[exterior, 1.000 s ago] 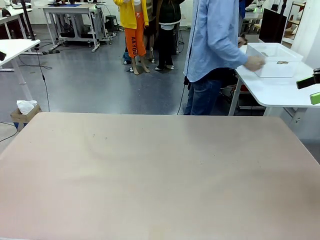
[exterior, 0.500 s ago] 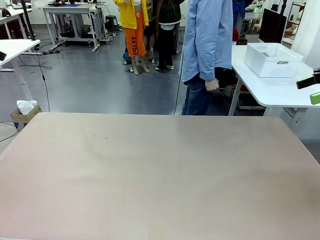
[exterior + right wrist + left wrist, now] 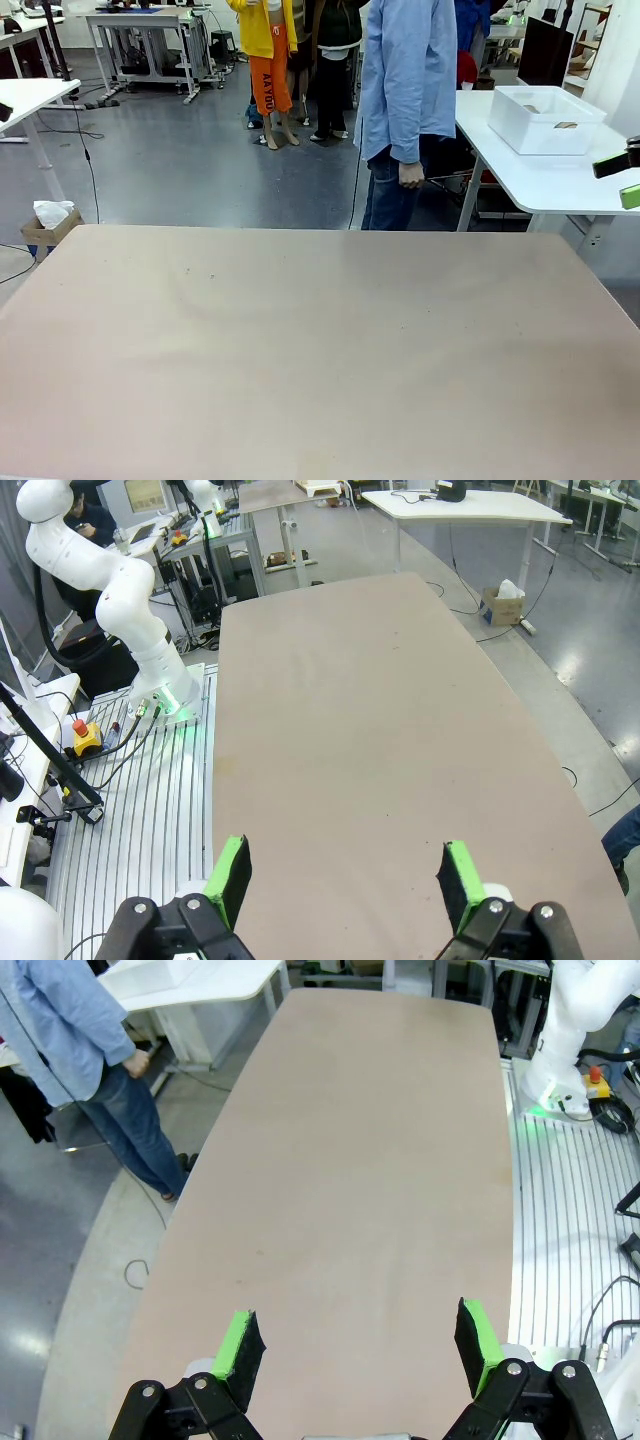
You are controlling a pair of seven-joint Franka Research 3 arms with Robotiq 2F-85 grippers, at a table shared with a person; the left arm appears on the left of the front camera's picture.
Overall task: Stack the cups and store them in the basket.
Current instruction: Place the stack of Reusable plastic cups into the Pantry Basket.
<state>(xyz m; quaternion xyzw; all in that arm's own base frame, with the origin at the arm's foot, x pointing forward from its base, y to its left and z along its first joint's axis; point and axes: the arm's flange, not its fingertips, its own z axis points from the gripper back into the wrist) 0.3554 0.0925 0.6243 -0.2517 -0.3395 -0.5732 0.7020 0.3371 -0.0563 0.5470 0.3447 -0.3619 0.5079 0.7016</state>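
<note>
Work table [image 3: 320, 350]: bare beige top.

Basket [image 3: 545, 118]: white bin on the white side table [image 3: 560, 180] at far right, well apart from the work table. Two brownish shapes inside may be cups; too small to tell.

Left gripper [image 3: 355, 1345]: hangs above the work table, green pads spread wide, nothing between them.

Right gripper [image 3: 340, 875]: likewise above the table, fingers wide apart, empty.

Person [image 3: 405, 90]: stands between the work table and the side table, hand [image 3: 411, 175] hanging at the side.

Step in hand: set-up, by judgement; no stacking begun. The next move calls for basket and cups to be brought within the arms' reach.

Change: a second ago the person's hand was at the basket; it has since left it, and the person has straightened and shifted left. Basket unmoved.
</note>
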